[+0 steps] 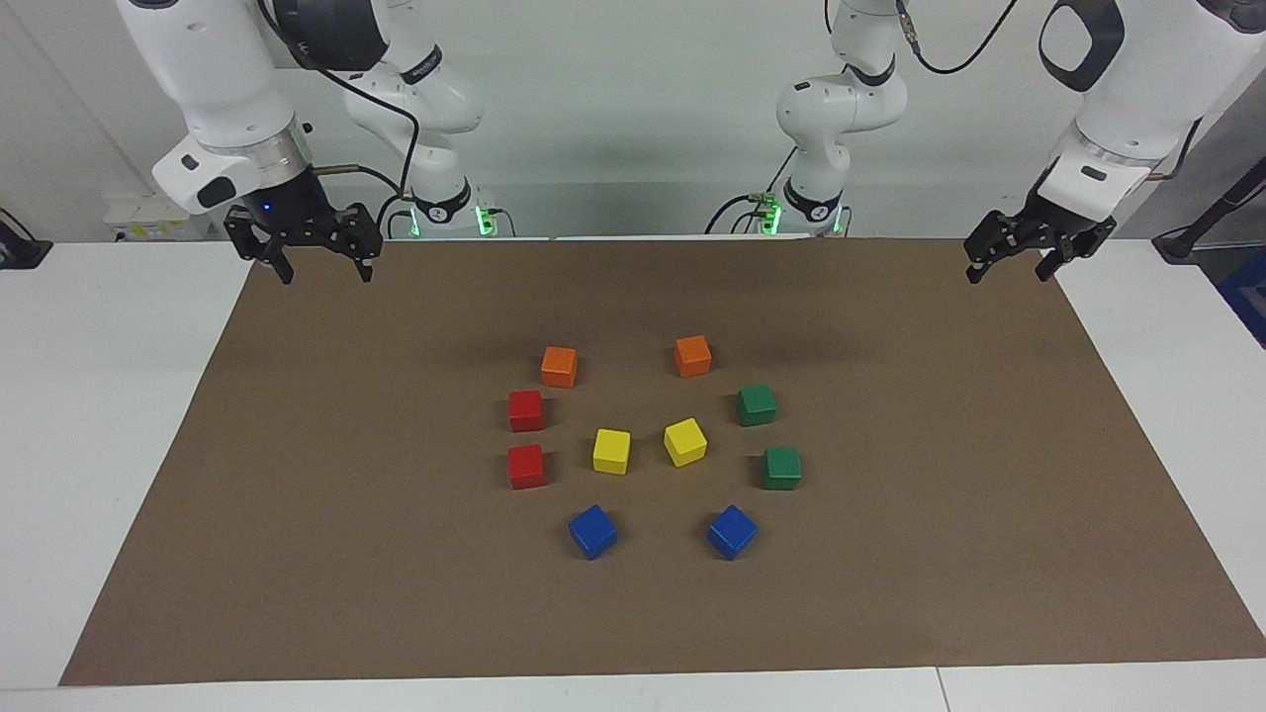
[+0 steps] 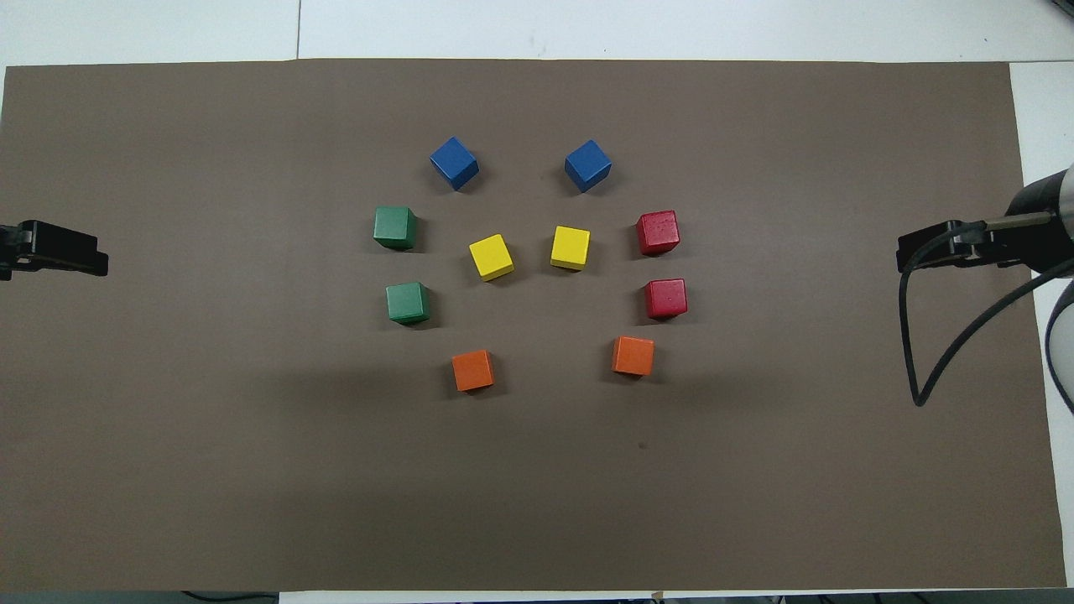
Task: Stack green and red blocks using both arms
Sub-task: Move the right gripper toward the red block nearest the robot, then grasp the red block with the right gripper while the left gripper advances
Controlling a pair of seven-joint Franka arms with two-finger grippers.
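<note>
Ten cubes lie in a loose ring on the brown mat (image 1: 297, 494), none stacked and none touching another. The two green blocks sit toward the left arm's end, the nearer green block (image 1: 757, 404) and the farther green block (image 1: 781, 468) close together. The two red blocks mirror them toward the right arm's end: the nearer red block (image 1: 525, 410) and the farther red block (image 1: 526, 466). Two orange cubes (image 1: 559, 366) lie nearest the robots, two yellow cubes (image 1: 611, 451) sit in the middle of the ring, and two blue cubes (image 1: 592, 531) lie farthest out. The left gripper (image 1: 1009, 265) hangs over the mat at its own end, fingers apart and holding nothing. The right gripper (image 1: 318, 267) hangs over the mat at its end, fingers likewise apart and empty
</note>
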